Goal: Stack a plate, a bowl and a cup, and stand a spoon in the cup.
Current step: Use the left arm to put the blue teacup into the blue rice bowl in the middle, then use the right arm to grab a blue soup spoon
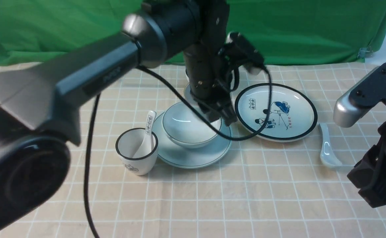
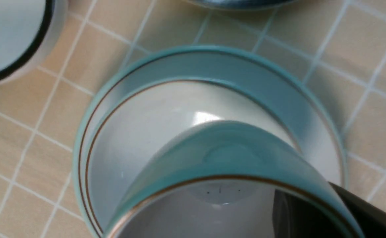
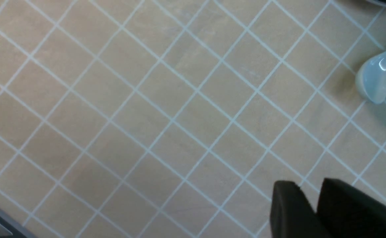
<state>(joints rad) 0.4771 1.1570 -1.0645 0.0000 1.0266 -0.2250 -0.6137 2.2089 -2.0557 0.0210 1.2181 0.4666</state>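
Cup (image 2: 226,155): pale blue-white, thin brown rim line, tilted, lower centre of the left wrist view. It is clamped in the left gripper (image 1: 221,114) over the bowl (image 1: 188,127), which sits on the plate (image 1: 193,155). In the front view the left arm (image 1: 90,76) hides it. Spoon (image 1: 328,148): centre right, bare cloth (image 1: 278,191) around. Right gripper (image 3: 312,191): jaws nearly together, empty.

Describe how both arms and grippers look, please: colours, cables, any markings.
Left arm: grey boxy link with a faint lettered strip, silver collar, black round joints, a black cable looping off it. Right arm: silver rounded elbow, black bracket. Left gripper and right gripper: plain black.
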